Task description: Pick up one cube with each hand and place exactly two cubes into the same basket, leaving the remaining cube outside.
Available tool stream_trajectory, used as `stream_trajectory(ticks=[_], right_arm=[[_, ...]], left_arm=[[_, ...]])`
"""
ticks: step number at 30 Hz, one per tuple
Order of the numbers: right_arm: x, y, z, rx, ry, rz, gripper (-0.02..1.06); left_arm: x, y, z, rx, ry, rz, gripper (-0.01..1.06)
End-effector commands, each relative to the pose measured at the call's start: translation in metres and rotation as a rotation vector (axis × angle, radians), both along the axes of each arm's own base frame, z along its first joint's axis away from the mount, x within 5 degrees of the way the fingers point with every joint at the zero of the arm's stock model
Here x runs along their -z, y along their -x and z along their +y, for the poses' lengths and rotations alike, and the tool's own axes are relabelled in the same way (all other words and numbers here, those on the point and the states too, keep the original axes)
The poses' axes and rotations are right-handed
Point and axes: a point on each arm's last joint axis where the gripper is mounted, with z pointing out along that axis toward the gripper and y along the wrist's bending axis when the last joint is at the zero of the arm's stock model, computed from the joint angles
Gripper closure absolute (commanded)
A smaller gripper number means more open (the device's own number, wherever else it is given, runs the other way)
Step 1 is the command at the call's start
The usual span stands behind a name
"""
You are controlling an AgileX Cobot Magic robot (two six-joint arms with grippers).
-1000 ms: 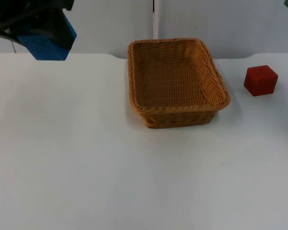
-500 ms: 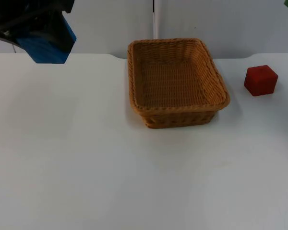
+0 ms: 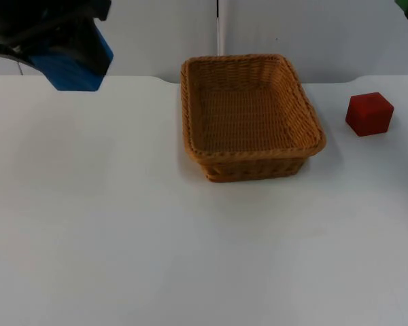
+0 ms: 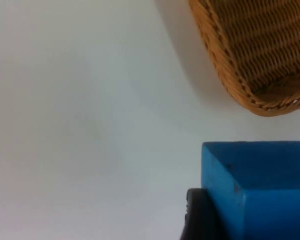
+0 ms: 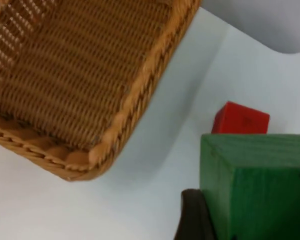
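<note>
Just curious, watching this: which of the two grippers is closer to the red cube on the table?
The right gripper. It holds a green cube raised above the table near the red cube. The left gripper, holding a blue cube, is beyond the wicker basket, at the opposite side.

left gripper (image 3: 51, 41) | square blue block (image 3: 75, 58) it grips edges slightly right toward woven wicker basket (image 3: 248, 115)

Green cube (image 5: 257, 185) & blue cube (image 4: 257, 190) — both cut by frame edge beside basket (image 3: 248, 112); finger contact hidden.
</note>
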Motion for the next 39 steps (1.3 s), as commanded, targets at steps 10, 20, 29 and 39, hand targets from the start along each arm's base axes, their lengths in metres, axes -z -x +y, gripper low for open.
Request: stream_trajectory(ticks=[10,20,29,39], right_arm=[[0.013,-0.032,0.026,0.006,-0.066,0.014,1.05],[0.035,-0.083,0.059,-0.034,-0.108,0.089,1.05],[0.058,-0.12,0.088,-0.051,-0.134,0.059,1.05],[0.097,-0.153,0.113,-0.058,-0.191,0.042,1.05]], left_arm=[[0.016,-0.022,-0.033,0.071,-0.018,-0.021,1.05],[0.028,-0.056,-0.068,0.152,-0.042,-0.026,1.05],[0.04,-0.072,-0.088,0.206,-0.049,-0.056,1.05],[0.056,-0.078,-0.12,0.296,-0.068,-0.133,1.05]])
